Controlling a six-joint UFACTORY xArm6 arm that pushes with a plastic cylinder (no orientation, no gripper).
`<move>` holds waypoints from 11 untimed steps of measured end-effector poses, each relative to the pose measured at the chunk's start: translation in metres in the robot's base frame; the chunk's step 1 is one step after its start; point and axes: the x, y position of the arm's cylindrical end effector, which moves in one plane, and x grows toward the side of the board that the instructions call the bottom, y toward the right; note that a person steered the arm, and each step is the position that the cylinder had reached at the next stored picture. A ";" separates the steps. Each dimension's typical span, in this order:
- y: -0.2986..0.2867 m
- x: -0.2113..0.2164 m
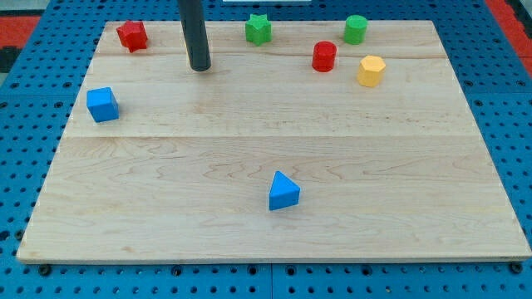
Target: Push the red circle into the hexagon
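Observation:
The red circle block (324,56) stands near the view's top, right of centre. The yellow hexagon block (371,71) lies just to its right and slightly lower, a small gap between them. My tip (199,67) rests on the board in the upper left part, well to the left of the red circle, with the rod rising out of the view's top. The tip touches no block.
A red star-like block (132,36) sits at the top left corner. A green star (258,29) and a green circle (356,29) sit along the top edge. A blue cube (102,104) lies at the left, a blue triangle (283,191) at lower centre. The wooden board (166,208) lies on a blue pegboard.

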 end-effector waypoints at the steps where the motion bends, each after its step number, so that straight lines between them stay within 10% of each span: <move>1: 0.000 0.000; 7: 0.256 -0.031; 9: 0.267 0.045; 11: 0.283 0.030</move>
